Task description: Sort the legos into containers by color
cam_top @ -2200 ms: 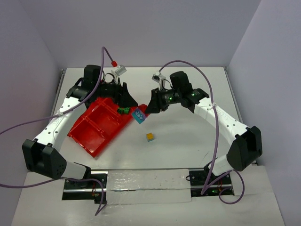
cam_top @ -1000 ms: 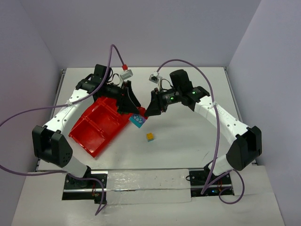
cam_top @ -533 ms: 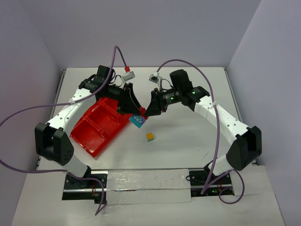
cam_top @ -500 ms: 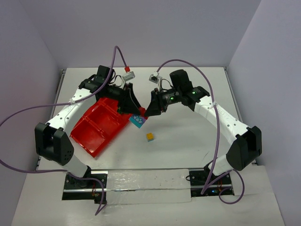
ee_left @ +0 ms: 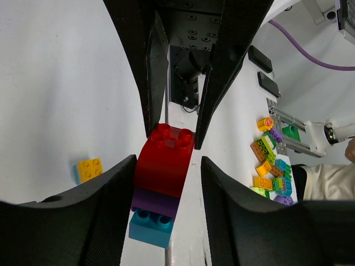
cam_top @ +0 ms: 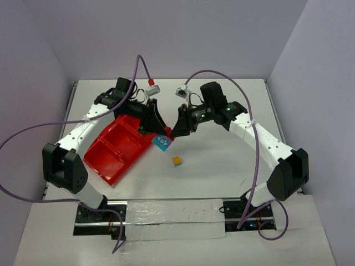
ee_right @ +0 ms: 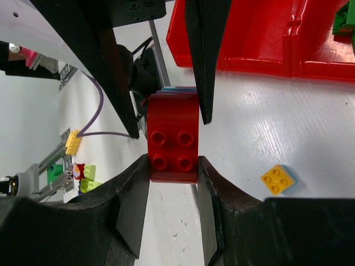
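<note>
A stack of legos, a red brick on a purple one on a teal one, hangs just off the red tray's right corner. My right gripper is shut on the red brick. My left gripper straddles the same stack from the other side. One of its pads touches the stack and a narrow gap shows at the other. From above, both grippers meet over the stack. A yellow lego lies on the table nearby.
A green lego lies in one tray compartment. The tray's low wall is close behind the stack. A pile of loose legos lies far off beyond the table in the left wrist view.
My left gripper moved slightly right at the stack and its jaws have narrowed around it. The right gripper and the stack have stayed put.
</note>
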